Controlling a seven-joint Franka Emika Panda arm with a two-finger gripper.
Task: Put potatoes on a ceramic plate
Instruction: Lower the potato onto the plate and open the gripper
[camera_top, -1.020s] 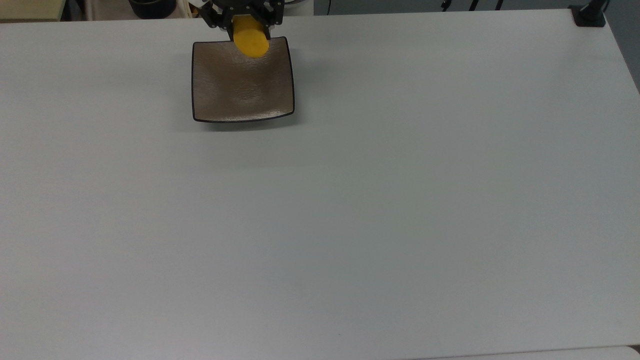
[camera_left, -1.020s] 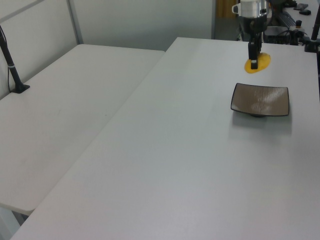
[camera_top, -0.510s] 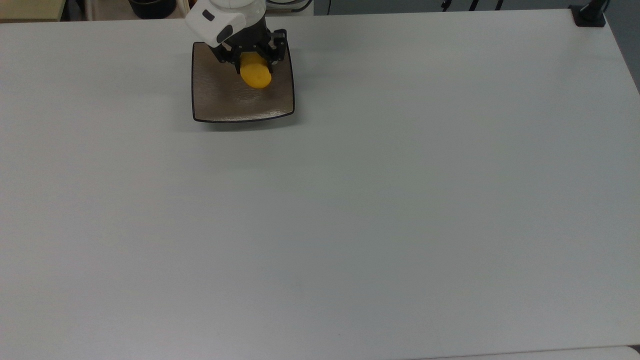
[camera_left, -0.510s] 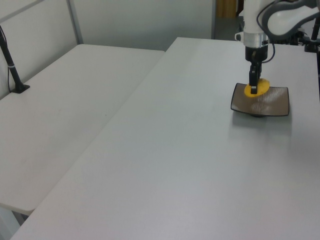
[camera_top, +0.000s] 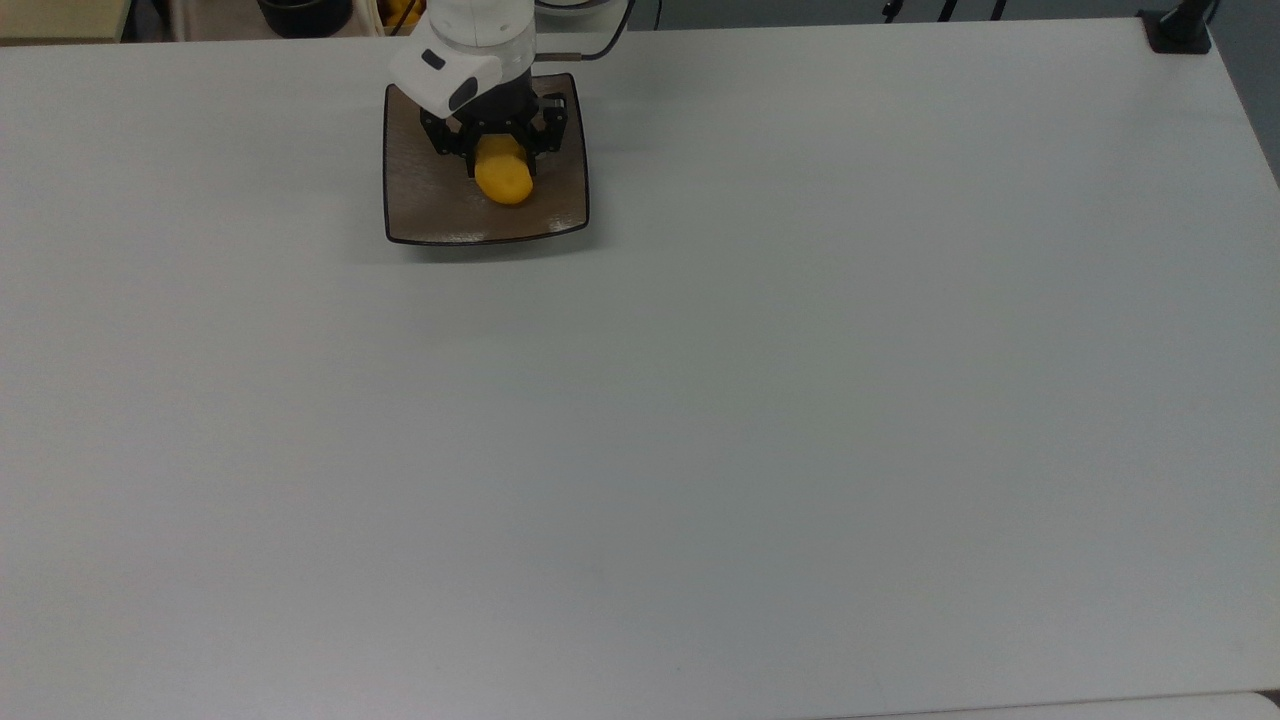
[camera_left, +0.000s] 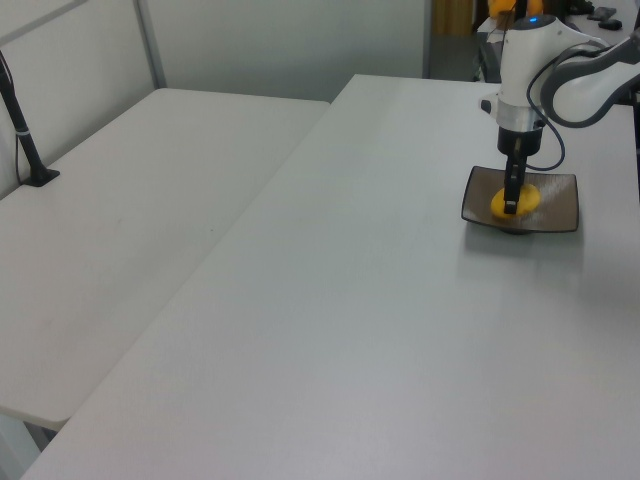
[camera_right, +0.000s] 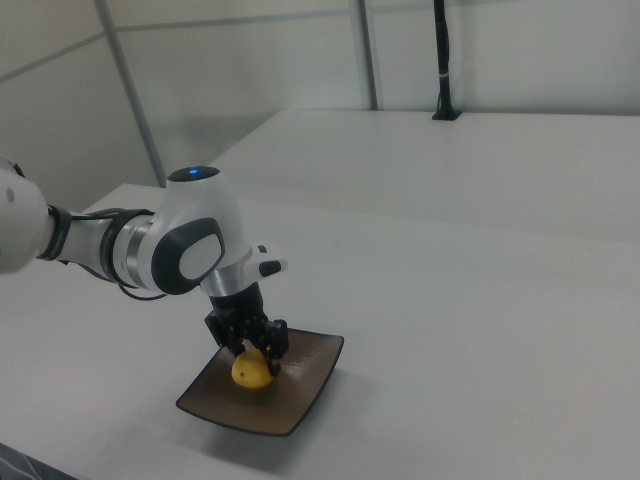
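Note:
The square brown-grey ceramic plate (camera_top: 430, 215) sits near the far edge of the white table, left of centre in the top view. My gripper (camera_top: 500, 170) points straight down over the plate's middle and is shut on the small yellow-orange potato (camera_top: 505, 185). The potato hangs low, at or just above the plate's surface; I cannot tell whether it touches. In the left view one black finger (camera_left: 512, 192) crosses in front of the potato (camera_left: 524, 203) above the plate (camera_left: 558, 205). In the right view the gripper (camera_right: 258, 358) grips the potato (camera_right: 250, 374) over the plate (camera_right: 300, 395).
The white arm (camera_top: 465, 45) reaches in from beyond the table's far edge. A black clamp base (camera_top: 1180, 30) stands at the top view's far right corner. A second white table (camera_left: 120, 230) with a black pole (camera_left: 22, 130) adjoins on the left view's left.
The gripper lowered the potato almost straight down from high over the plate and came down close to its surface. The plate has not moved.

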